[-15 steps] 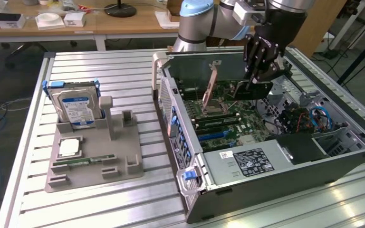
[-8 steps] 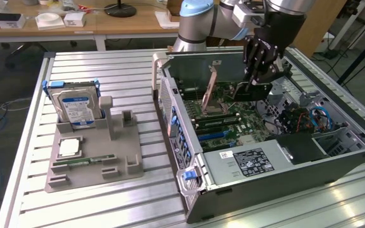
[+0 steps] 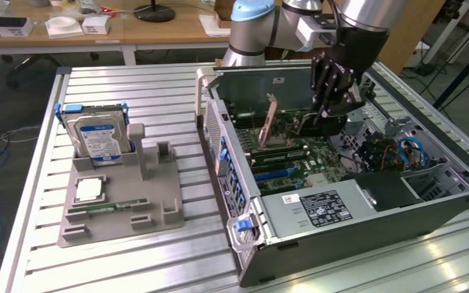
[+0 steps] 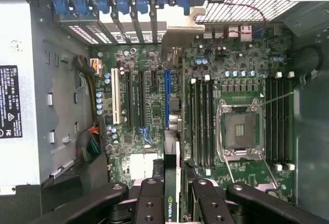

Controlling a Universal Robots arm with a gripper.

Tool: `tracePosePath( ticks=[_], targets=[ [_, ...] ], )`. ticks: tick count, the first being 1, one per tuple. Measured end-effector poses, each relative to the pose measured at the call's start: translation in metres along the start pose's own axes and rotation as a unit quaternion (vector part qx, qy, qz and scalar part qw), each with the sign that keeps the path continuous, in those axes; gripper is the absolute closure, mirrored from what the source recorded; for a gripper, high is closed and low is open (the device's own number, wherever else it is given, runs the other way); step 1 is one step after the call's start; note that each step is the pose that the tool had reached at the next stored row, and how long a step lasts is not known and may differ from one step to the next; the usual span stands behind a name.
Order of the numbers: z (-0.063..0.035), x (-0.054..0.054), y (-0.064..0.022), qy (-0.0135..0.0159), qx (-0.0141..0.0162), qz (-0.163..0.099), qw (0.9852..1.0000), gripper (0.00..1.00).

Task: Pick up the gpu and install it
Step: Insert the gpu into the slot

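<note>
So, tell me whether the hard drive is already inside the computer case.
No, the hard drive stands upright in the grey holder, outside the computer case.

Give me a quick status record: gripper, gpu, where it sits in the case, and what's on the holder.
gripper: shut on the gpu, inside the open computer case
gpu: held on edge over the motherboard
alignment: running above the blue slot; not seated
holder: hard drive standing in it, on the exterior view's left
</note>
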State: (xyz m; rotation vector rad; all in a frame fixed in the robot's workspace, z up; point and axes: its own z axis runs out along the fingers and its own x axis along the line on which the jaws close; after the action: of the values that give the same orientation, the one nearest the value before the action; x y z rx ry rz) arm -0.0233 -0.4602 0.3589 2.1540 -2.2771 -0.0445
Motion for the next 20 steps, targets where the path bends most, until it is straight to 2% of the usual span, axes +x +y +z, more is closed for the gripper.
tracePosePath(
  ticks=[3, 7, 13, 20],
  targets=[
    [0.0051, 0.001, 0.0008, 0.0000, 0.0000, -0.001, 1.0000, 0.74],
    [0.0054, 0.001, 0.0010, -0.0009, 0.0004, -0.001, 1.0000, 0.74],
    [0.0100, 0.001, 0.0040, -0.0013, 0.0110, -0.007, 0.9999, 0.74],
    [0.0228, 0.002, 0.0163, -0.0013, 0.0110, -0.013, 0.9999, 0.74]
  ],
)
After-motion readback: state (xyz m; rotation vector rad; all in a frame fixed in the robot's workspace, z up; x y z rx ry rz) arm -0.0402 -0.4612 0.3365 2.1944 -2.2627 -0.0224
